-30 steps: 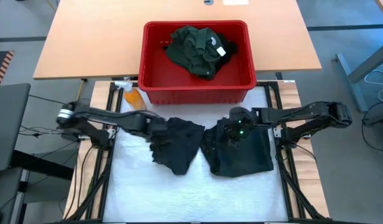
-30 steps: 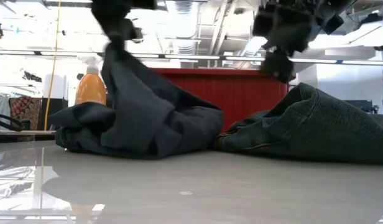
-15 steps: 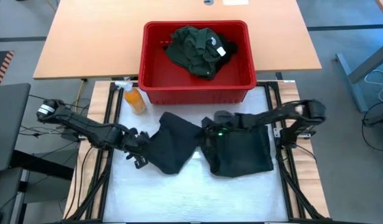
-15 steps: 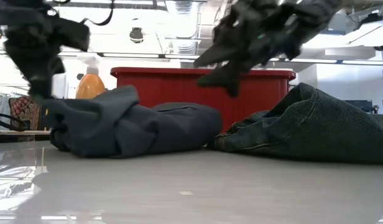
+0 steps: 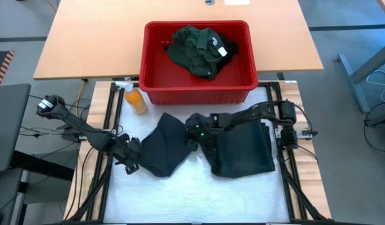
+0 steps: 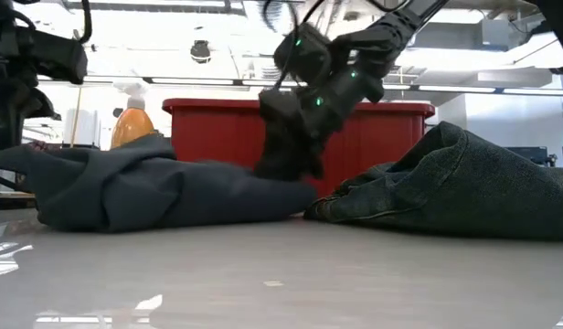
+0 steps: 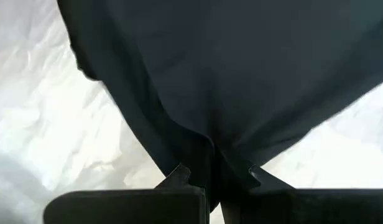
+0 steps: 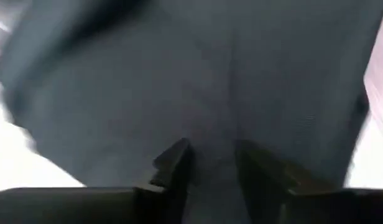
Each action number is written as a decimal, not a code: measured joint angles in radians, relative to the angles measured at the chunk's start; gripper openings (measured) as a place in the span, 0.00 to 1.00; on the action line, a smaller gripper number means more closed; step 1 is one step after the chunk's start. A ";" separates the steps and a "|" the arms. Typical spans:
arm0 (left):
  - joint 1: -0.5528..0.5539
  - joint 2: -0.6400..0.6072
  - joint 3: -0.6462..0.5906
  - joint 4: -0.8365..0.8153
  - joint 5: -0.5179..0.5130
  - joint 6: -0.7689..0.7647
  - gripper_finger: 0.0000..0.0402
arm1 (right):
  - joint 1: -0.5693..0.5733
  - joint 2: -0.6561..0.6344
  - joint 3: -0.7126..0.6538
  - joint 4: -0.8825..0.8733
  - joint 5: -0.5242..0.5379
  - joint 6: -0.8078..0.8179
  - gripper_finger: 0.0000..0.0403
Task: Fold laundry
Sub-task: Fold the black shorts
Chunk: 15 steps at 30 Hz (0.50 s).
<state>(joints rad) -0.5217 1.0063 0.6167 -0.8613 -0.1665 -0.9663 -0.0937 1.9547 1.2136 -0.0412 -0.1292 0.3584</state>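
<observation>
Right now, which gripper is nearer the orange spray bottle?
Left. The left gripper grips the black garment just in front of the bottle; the right gripper is farther off, at the garment's other edge.

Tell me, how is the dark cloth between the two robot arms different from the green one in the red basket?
The dark cloth lies on the table, pinched by the left pincer; the green cloth sits bunched in the basket, untouched. Only the green one shows a white label. Only the green one is crumpled; the dark one is spread fairly smooth.

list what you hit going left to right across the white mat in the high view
left gripper → black garment → right gripper → dark green garment
</observation>
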 joint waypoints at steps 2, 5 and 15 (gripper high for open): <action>-0.010 -0.014 0.000 -0.060 -0.002 -0.029 0.00 | 0.000 0.022 0.023 -0.056 0.036 -0.017 0.29; -0.030 -0.043 0.000 -0.166 -0.042 -0.104 0.00 | -0.001 0.048 0.031 -0.080 0.045 -0.018 0.16; -0.053 -0.208 0.000 -0.296 -0.142 -0.121 0.19 | 0.010 0.055 0.030 -0.057 0.031 -0.027 0.08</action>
<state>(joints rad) -0.5751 0.7985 0.6167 -1.1575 -0.3086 -1.0872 -0.0837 2.0097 1.2434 -0.0977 -0.0981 0.3313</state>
